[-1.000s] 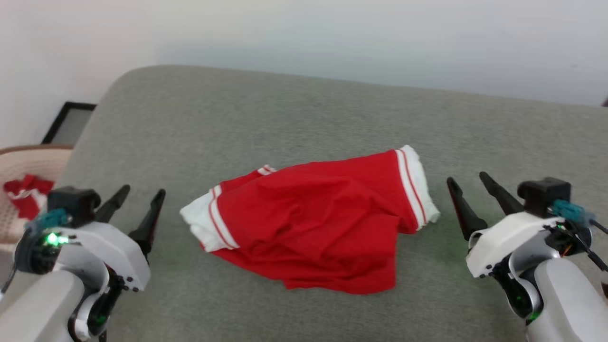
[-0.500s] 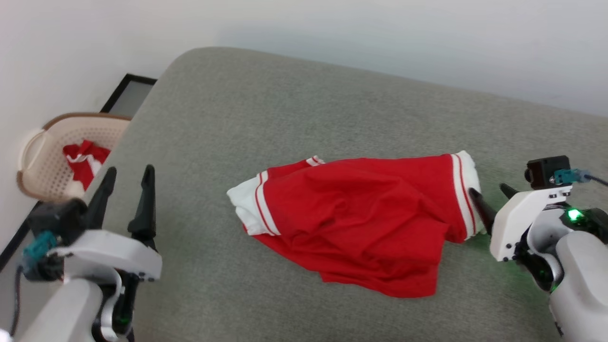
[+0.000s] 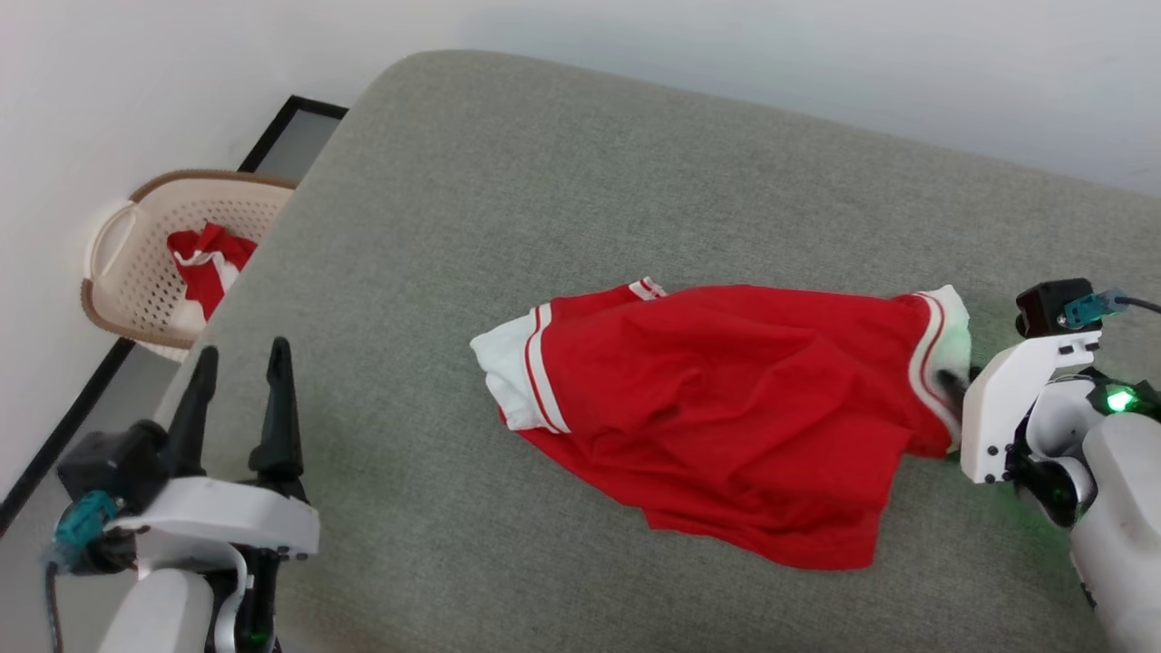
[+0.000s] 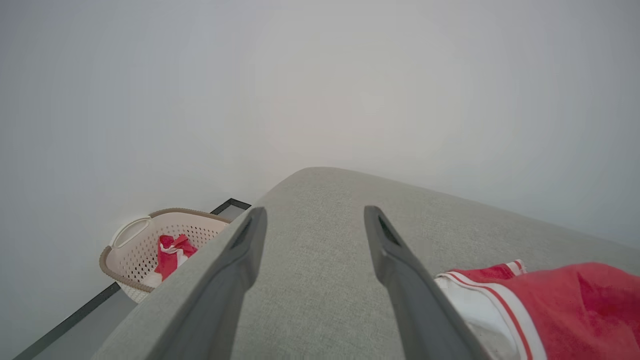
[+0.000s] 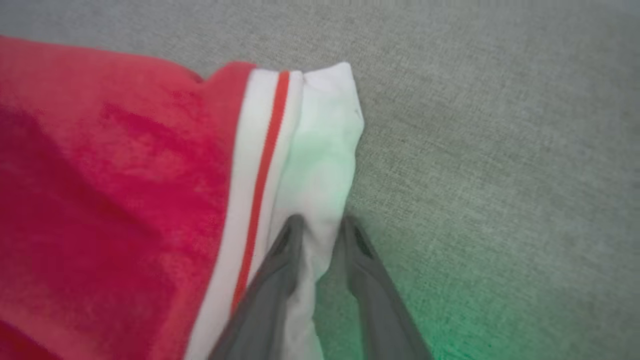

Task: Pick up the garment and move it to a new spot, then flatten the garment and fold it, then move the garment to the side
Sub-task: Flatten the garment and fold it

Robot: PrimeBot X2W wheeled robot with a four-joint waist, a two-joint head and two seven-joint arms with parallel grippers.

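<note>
Garment [image 3: 726,399] in a rumpled heap on the grey upholstered surface [image 3: 544,181], a little right of the middle, red body creased and bunched, loose hem trailing toward the near edge. Left-end sleeve [image 3: 503,385] white with red stripes, flat on the surface. Right-end sleeve [image 5: 325,140] white with one red stripe, reaching to the right gripper [image 3: 952,381]. Right gripper low at the garment's right end, closing on that sleeve, white cloth not yet pinched between its two dark fingers [image 5: 280,280], green glow from the wrist light on cloth and surface just beside them. Left gripper [image 3: 240,354] at the near left, released, fingers spread wide and pointing toward the far side, above the surface's near-left part, well apart from the garment. Beyond the surface's left edge, down on the floor against the pale wall [image 3: 635,36], a cream perforated basket [image 3: 109,263] with a bundle of red-and-white cloth [image 3: 204,268] inside
</note>
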